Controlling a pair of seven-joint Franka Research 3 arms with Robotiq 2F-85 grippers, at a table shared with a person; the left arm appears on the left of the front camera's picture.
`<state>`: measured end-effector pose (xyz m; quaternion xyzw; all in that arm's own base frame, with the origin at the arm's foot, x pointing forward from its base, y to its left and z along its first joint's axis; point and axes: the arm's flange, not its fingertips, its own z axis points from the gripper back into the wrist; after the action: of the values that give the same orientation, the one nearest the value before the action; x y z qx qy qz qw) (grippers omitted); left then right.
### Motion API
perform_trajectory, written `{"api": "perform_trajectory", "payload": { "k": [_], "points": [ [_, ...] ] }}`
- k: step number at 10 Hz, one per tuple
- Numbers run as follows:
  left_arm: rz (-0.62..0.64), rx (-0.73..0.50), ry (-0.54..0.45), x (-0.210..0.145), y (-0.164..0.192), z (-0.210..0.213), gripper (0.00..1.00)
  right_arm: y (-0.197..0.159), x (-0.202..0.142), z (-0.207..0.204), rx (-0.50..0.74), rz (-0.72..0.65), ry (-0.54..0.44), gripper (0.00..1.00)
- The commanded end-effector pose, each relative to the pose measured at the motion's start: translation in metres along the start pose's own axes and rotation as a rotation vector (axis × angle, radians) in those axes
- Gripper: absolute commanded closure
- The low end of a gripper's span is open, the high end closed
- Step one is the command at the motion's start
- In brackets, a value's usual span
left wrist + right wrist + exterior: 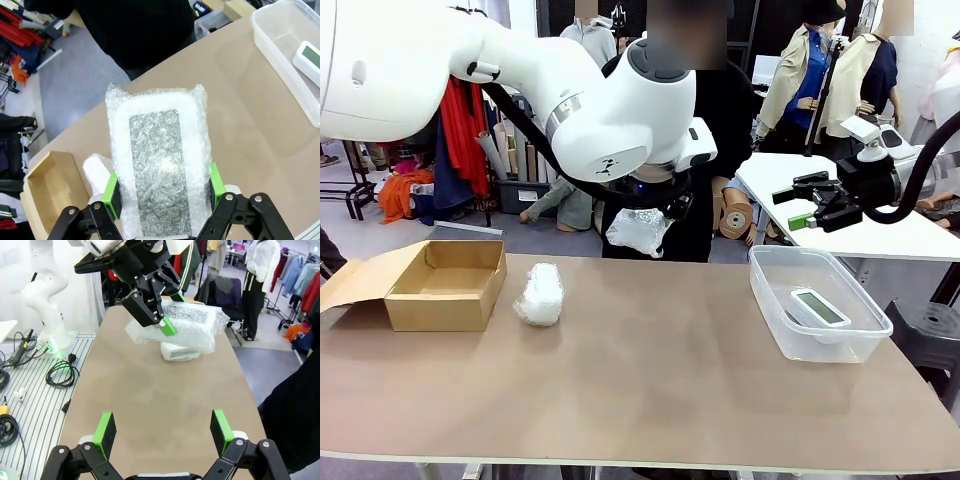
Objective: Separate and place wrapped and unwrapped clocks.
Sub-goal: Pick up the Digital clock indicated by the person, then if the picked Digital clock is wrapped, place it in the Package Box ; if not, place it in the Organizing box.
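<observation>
My left gripper (642, 215) hangs above the table's far middle, shut on a bubble-wrapped clock (637, 232). In the left wrist view the green pads (111, 192) press both sides of that wrapped clock (157, 160), whose grey screen shows through the wrap. A second wrapped bundle (539, 293) lies on the table beside the cardboard box (445, 285). The bare white clock (820, 308) lies inside the clear plastic tub (775, 330) at the right. My right gripper (817, 205) hovers open past the table's right far corner, with nothing between its fingers (105, 432).
A person in black stands at the far side, right behind the held clock. The open cardboard box has a flap folded out to the left. A white table stands behind at the right. Bare tabletop (650, 380) stretches between box and tub.
</observation>
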<state>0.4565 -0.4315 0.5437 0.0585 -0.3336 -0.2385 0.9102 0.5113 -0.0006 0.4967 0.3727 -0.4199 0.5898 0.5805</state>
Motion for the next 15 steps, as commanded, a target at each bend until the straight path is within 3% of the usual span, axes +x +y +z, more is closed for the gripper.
{"api": "perform_trajectory", "payload": {
  "k": [1,11,13,15],
  "points": [
    [0.001,0.0,-0.001,0.0,0.0,0.001,1.0,0.0,0.002,0.001,-0.001,0.004,-0.001,0.0],
    [-0.002,-0.001,0.005,-0.001,-0.002,-0.003,1.0,0.0,0.002,0.001,-0.001,0.004,-0.001,0.0],
    [0.019,-0.109,0.073,0.007,0.005,0.042,1.0,0.0,0.002,0.001,-0.001,0.004,-0.001,0.0],
    [0.081,-0.173,0.074,0.021,0.017,0.084,1.0,0.0,0.002,0.001,-0.001,0.004,-0.001,0.0]
  ]
}}
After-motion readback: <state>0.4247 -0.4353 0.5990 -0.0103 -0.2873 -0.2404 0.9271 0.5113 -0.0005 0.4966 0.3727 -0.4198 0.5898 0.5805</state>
